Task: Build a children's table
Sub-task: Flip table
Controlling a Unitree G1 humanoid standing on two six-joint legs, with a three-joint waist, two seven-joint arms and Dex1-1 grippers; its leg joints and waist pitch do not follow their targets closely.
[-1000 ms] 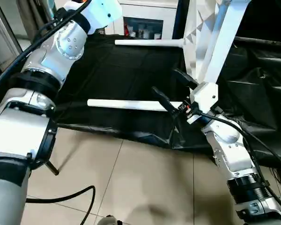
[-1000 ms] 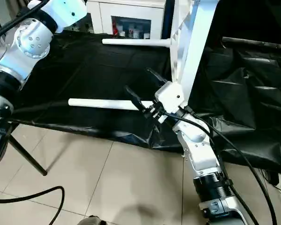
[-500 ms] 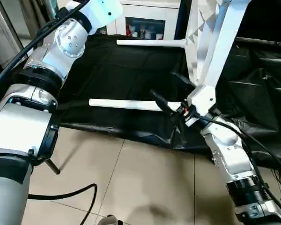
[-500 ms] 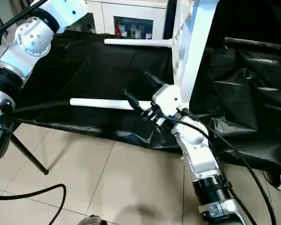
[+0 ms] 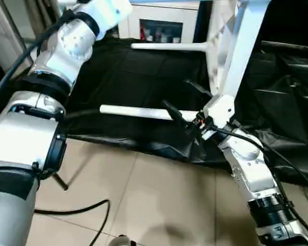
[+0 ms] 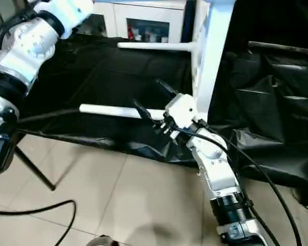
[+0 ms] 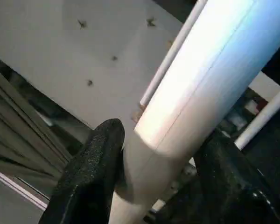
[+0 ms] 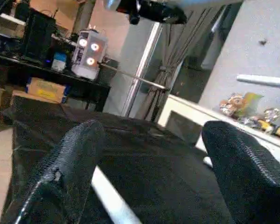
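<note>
The children's table (image 5: pixel 231 46) is standing on its side in the upper right of the left eye view, on a black sheet (image 5: pixel 143 82) that is covering a work table. Its ribbed underside is facing picture left, and its rim is running as a white bar from the top edge down toward the centre. Two fitted legs are sticking out level toward picture left: an upper leg (image 5: pixel 167 46) near the top centre, and a lower leg (image 5: pixel 143 113) crossing the middle of the frame.

The right claw (image 5: pixel 187 105) is sitting at the centre of the left eye view, at the end of the silver right forearm rising from the lower right corner. Its two black fingers (image 8: pixel 65 172) are standing well apart, with the lower leg lying in the gap between them, touched by neither as far as the pictures are showing.

The left arm is reaching up along the left side and out past the top edge. In the left wrist view, the left claw (image 7: pixel 168 163) is clamping a white tube leg (image 7: pixel 191 88), its fingers (image 7: pixel 91 172) pressing on both sides of the tube.

A white cabinet (image 5: pixel 164 23) with a glass-fronted compartment is standing at the top centre, behind the sheet. Pale floor tiles (image 5: pixel 159 205) are filling the lower part, with a black cable (image 5: pixel 82 211) curving across the lower left.
</note>
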